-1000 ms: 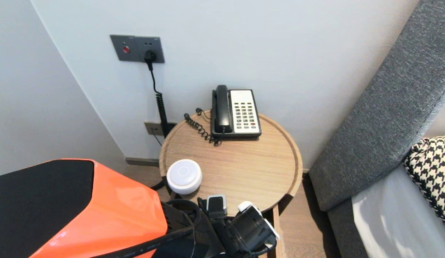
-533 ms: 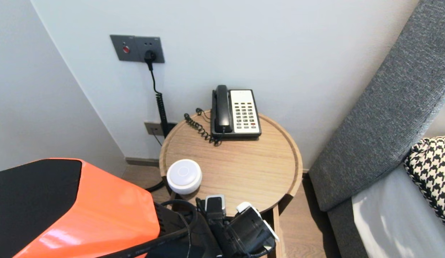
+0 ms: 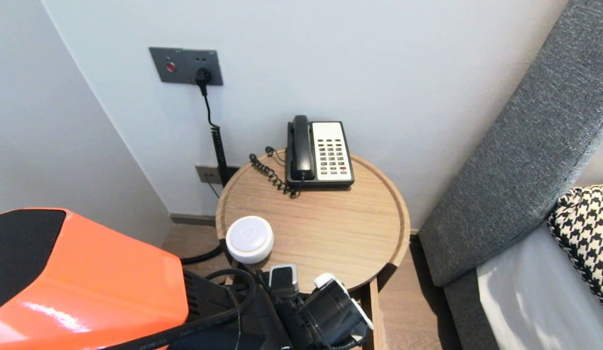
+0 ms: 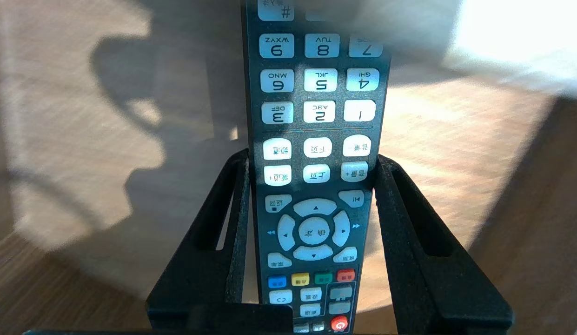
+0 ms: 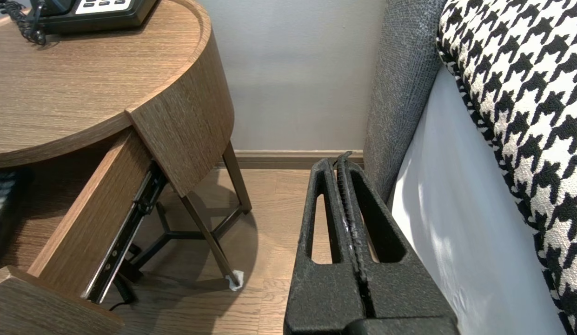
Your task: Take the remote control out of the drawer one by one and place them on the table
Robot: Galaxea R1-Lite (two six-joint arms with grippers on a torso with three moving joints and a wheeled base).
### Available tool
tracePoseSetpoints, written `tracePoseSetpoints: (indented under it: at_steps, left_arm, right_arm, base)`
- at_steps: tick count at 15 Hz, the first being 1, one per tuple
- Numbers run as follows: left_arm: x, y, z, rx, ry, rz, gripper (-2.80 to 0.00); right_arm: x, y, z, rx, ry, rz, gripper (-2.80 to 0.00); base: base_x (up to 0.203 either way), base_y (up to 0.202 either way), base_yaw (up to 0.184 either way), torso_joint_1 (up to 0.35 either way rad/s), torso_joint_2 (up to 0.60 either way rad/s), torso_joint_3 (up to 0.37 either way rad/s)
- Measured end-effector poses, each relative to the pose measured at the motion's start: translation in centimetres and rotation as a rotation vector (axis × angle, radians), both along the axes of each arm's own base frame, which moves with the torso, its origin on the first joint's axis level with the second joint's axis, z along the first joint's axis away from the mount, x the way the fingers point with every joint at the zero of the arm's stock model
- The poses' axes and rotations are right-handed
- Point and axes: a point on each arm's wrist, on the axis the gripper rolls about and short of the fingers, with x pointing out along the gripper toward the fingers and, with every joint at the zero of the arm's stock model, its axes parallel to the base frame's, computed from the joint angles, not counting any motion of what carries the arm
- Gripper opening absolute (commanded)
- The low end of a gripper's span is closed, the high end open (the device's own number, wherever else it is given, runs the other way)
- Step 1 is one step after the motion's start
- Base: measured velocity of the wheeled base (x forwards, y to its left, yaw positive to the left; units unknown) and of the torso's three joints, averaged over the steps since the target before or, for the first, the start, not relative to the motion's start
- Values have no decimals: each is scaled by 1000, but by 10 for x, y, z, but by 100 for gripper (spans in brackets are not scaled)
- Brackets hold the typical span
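A dark remote control (image 4: 316,139) with white number keys and coloured buttons is held lengthwise in my left gripper (image 4: 314,160), whose black fingers (image 4: 242,195) press its two long sides. Blurred wood lies behind it. In the head view the left wrist (image 3: 320,311) hangs at the near edge of the round wooden table (image 3: 330,228), with the fingers hidden below it. My right gripper (image 5: 337,163) is shut on nothing, low over the floor beside the grey upholstery (image 5: 400,83).
A black and white desk phone (image 3: 320,153) stands at the table's back and a white round device (image 3: 249,239) at its front left. An open drawer (image 5: 83,218) juts out under the tabletop. A houndstooth cushion (image 3: 583,233) lies on the right.
The left arm's orange shell has slid toward the left edge of the head view, and the wrist has drifted slightly left. Nothing on the table moved.
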Motion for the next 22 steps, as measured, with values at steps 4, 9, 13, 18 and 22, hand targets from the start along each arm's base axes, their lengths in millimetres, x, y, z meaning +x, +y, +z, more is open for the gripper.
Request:
tracePoseSetpoints:
  at_steps: [4, 9, 13, 18, 22]
  left_arm:
    - [-4, 8, 3, 23, 95, 56, -280]
    - [-5, 8, 11, -25, 99, 113, -280]
    - [-3, 5, 14, -46, 101, 138, -280]
    - [6, -2, 21, -91, 106, 143, -280]
    - [15, -1, 26, -123, 168, 152, -280]
  right_arm:
    - [0, 0, 0, 0, 0, 0, -280]
    - [0, 0, 0, 0, 0, 0, -280]
    - [0, 0, 0, 0, 0, 0, -280]
    - [0, 0, 0, 0, 0, 0, -280]
    - [0, 0, 0, 0, 0, 0, -280]
  base:
    - [0, 0, 0, 0, 0, 0]
    - [0, 0, 0, 0, 0, 0]
    - [0, 0, 0, 0, 0, 0]
    - [0, 0, 0, 0, 0, 0]
    - [0, 0, 0, 0, 0, 0]
